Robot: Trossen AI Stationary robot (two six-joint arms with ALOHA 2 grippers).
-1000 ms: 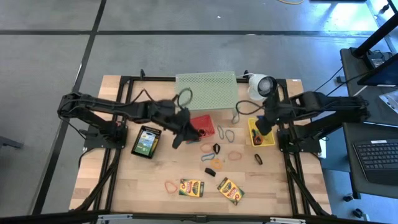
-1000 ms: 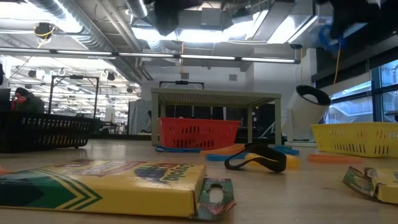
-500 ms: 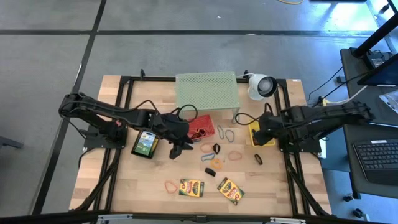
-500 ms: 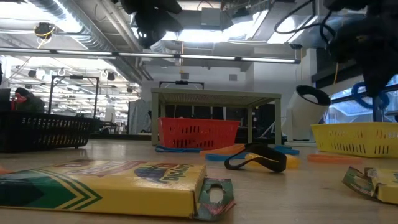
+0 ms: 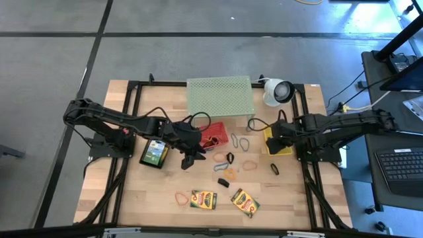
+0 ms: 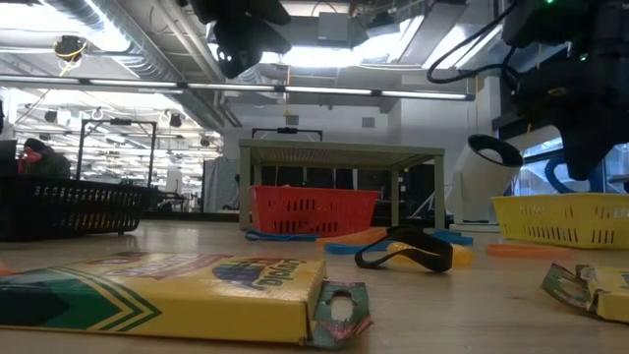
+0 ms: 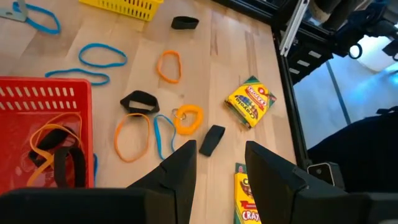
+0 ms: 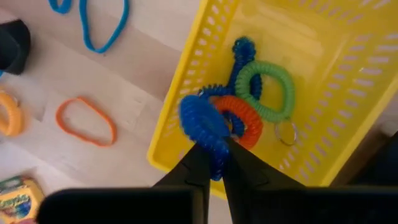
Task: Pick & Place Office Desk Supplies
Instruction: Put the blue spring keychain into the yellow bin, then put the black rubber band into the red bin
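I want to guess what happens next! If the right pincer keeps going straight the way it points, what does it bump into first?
Probably the yellow basket. The right pincer, shut on a blue coil band, points down at its near edge, where green, orange and blue coils lie. Depth is uncertain.

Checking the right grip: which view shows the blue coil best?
Right wrist view: the blue coil sits pinched in the right gripper over the yellow basket. High view hides it under the arm; low view shows a sliver.
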